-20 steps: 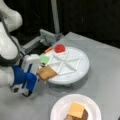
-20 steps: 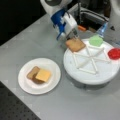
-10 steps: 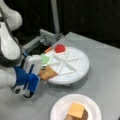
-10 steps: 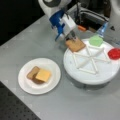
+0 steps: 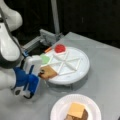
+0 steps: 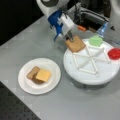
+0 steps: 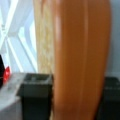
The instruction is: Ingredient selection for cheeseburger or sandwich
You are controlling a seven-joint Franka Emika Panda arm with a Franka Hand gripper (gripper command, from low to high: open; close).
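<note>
Gripping a tan toast square [image 6: 75, 44] edgewise, tool [image 6: 70, 38] clamped on it, at divided tray [image 6: 105, 75] rim

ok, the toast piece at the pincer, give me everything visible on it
The toast piece is a flat tan square with a darker brown edge, looking like plastic or foam. It lies on the rim of the white divided tray, slightly overhanging the edge. The pincer is shut on its outer edge; the wrist view shows the toast filling the gap between the dark fingers.
</note>
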